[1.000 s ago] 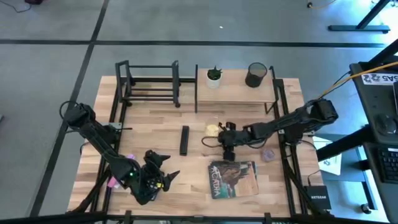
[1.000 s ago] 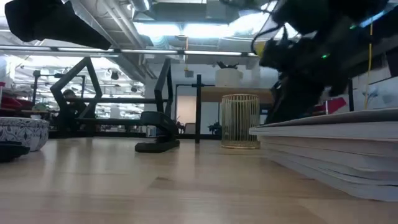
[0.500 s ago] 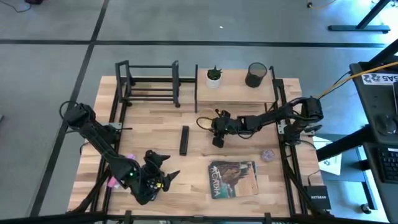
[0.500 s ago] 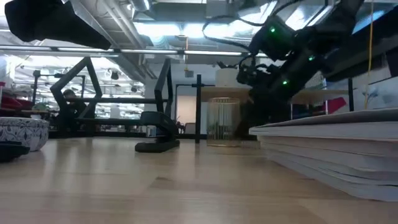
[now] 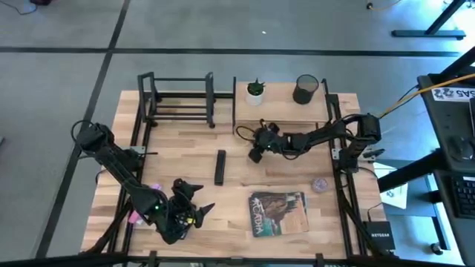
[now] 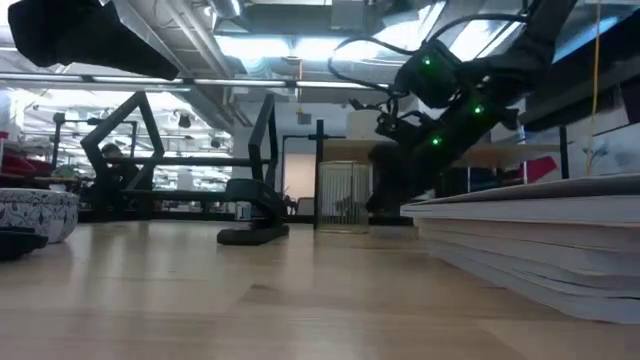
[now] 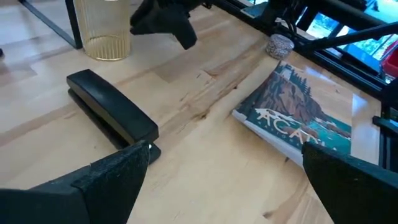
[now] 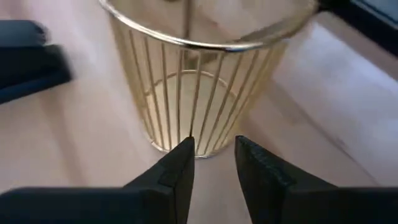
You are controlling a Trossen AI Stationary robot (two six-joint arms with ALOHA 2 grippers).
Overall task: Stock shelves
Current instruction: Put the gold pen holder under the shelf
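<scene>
A gold wire cup (image 8: 199, 81) stands upright on the table beside a black post of the small wood shelf (image 5: 282, 102). It also shows in the low view (image 6: 344, 196) and the left wrist view (image 7: 102, 31). My right gripper (image 8: 212, 152) is just to the near right of the cup, low over the table, with its fingers nearly together. The black bar rack (image 5: 178, 100) stands at the far left. My left gripper (image 7: 224, 180) waits open near the table's front edge (image 5: 189, 206), holding nothing. My right gripper meets the gold cup's wire wall just above its base (image 8: 186, 134) with the tips of its two close-set fingers. The fingers lie nearly level and come from the table's near right side. The cup stays upright with its base on the table.
A potted plant (image 5: 255, 90) and a black mesh cup (image 5: 305, 89) stand on the wood shelf's top board. A black stapler (image 5: 220, 167) lies mid-table and a book (image 5: 278, 213) near the front. A small round thing (image 5: 320, 184) lies right of them, and a patterned bowl (image 6: 35, 215) stands at the left.
My right gripper has gone toward the table's far edge and a little left, staying low. The gold cup has slid ahead of it along the table toward the wood shelf's post and has stayed upright.
</scene>
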